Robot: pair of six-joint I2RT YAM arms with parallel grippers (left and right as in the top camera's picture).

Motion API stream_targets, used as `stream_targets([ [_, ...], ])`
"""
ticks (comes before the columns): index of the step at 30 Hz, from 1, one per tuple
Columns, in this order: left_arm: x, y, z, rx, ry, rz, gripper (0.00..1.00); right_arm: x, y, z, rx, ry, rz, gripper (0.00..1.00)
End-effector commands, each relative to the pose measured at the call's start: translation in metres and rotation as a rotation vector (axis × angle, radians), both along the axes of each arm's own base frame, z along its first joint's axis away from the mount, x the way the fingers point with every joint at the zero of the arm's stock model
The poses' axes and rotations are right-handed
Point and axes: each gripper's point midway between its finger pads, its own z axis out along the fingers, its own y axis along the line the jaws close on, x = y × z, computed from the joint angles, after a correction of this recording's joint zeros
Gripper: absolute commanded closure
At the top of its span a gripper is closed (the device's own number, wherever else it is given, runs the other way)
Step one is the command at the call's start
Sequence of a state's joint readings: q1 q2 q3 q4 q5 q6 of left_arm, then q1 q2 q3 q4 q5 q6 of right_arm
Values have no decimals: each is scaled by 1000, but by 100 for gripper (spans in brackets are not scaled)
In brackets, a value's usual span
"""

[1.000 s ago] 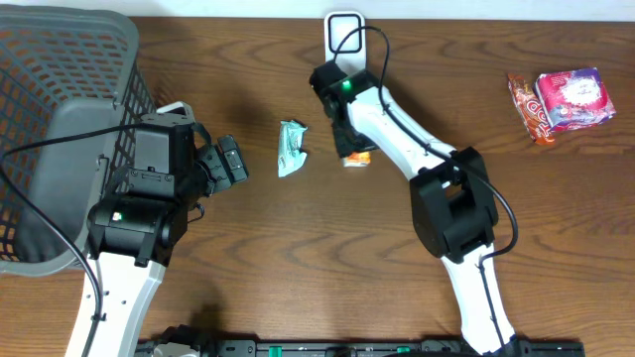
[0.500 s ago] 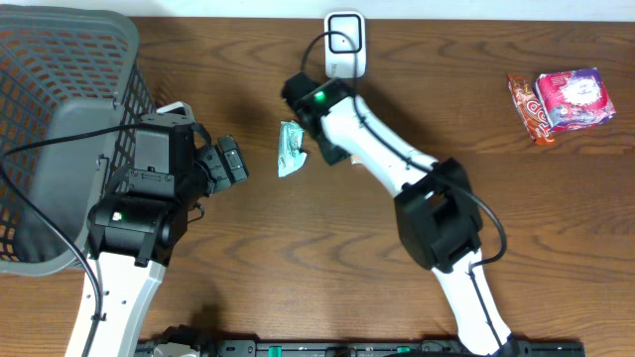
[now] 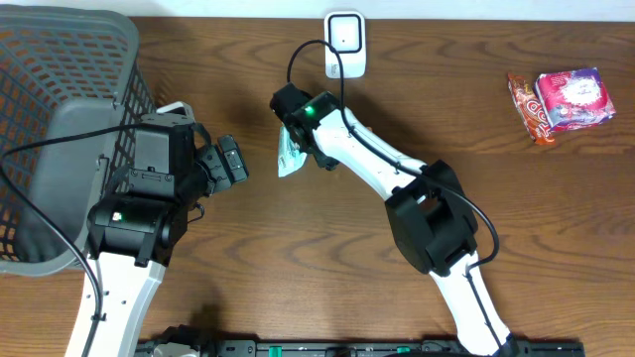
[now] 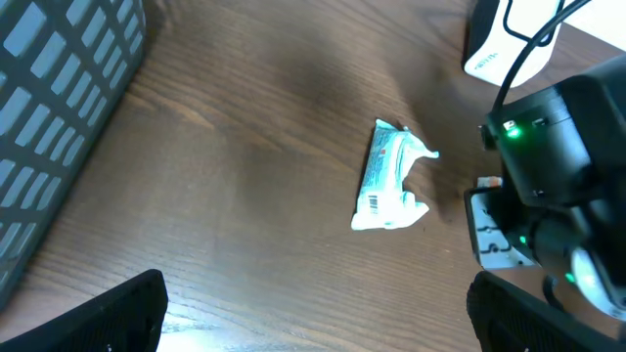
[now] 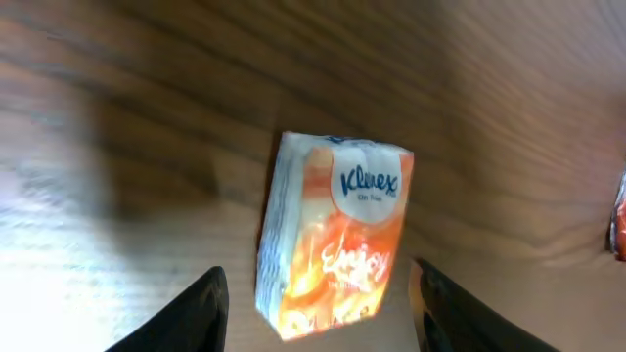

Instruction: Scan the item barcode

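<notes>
An orange Kleenex tissue pack [image 5: 337, 235] lies flat on the wooden table in the right wrist view. My right gripper [image 5: 318, 293] is open, with a black finger on each side of the pack and a gap to both. From overhead the right gripper [image 3: 303, 124] is at the table's middle back and its arm hides the pack. A green-and-white packet [image 3: 290, 149] lies just left of it, with a barcode showing on the packet [image 4: 391, 178] in the left wrist view. A white scanner [image 3: 344, 40] stands at the back edge. My left gripper [image 4: 313, 313] hangs open and empty to the left.
A grey mesh basket [image 3: 60, 59] fills the far left, and my left arm stands beside it. At the back right lie a pink packet [image 3: 573, 97] and a red-orange snack packet [image 3: 526, 107]. The right arm's own cable loops over it.
My right arm has moved slightly left, still over the orange pack and beside the green-and-white packet. The pack is now hidden from overhead. The left arm has not moved.
</notes>
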State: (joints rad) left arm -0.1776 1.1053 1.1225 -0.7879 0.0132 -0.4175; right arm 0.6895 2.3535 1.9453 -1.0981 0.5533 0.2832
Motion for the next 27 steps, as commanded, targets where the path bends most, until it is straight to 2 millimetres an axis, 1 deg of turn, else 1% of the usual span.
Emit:
stream_targets([
  [1,1,2,2,12,-6,-2,2,-4,-11,-22,-43,5,-4,46],
  [4,1,2,2,12,-6,-2,2,-6,-15,-33,-57,-5,-4,47],
  [5,1,2,2,12,-6,-2,2,-6,-17,-37,-61,-12,-4,49],
  [6,1,2,2,12,-6,-2,2,-6,-18,-39,-66,-16,-5,53],
  [7,1,2,2,12,-6,-2,2,-7,-19,-40,-69,-15,-4,66],
  [8,1,2,2,12,-6,-2,2,-8,-19,-40,-73,-10,-3,99],
  [9,1,2,2,12,-6,-2,2,-9,-21,-40,-78,-3,2,99],
  [12,1,2,2,12,-6,-2,2,-7,-20,-29,-79,-2,1,99],
  [13,1,2,2,12,-6,-2,2,-4,-19,-17,-70,-8,-5,99],
  [16,1,2,2,12,-6,-2,2,2,-14,5,10,7,-22,99],
  [17,1,2,2,12,-6,-2,2,4,-6,16,104,46,-20,99],
  [18,1,2,2,12,-6,-2,2,5,1,22,180,85,-4,99],
  [19,1,2,2,12,-6,-2,2,4,12,28,299,154,30,99],
  [22,1,2,2,12,-6,-2,2,-5,31,37,568,314,94,99],
  [24,1,2,2,12,-6,-2,2,-12,34,41,735,415,99,99],
  [27,1,2,2,12,-6,-2,2,-18,30,43,968,529,74,99],
])
